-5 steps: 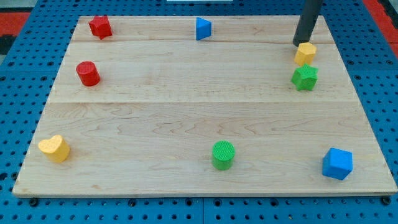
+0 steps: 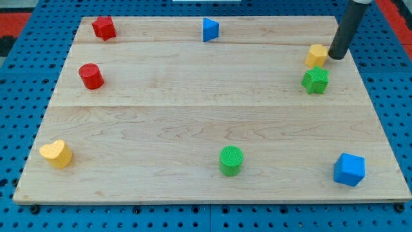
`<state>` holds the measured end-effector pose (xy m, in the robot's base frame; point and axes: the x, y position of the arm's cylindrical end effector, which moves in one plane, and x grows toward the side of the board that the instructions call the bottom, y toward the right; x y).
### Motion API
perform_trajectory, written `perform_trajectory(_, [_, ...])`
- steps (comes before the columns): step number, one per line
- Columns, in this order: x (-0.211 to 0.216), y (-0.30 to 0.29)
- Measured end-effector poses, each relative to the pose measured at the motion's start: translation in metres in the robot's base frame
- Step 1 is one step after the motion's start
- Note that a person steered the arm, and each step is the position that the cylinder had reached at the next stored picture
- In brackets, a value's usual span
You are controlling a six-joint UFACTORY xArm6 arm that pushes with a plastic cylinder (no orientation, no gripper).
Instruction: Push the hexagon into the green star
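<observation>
Yellow hexagon [image 2: 316, 55] sits far right, just beyond the green star [image 2: 315, 80]. My tip [image 2: 337, 57], a bare rod pinching nothing, stands just right; better to round behind and push nearward.

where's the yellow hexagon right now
The yellow hexagon sits near the view's upper right of the wooden board, just above the green star, with my tip immediately to its right.

My rod slants down from the frame's top right edge; my tip [image 2: 336, 57] rests low, upper right.
</observation>
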<state>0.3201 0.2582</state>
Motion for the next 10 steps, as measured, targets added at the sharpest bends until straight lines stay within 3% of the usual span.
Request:
perform_trajectory(4, [0.000,-0.022])
perform_trajectory(6, [-0.034,-0.022])
perform_trajectory(7, [-0.042,-0.053])
perform_trajectory(10, [-0.028,-0.055])
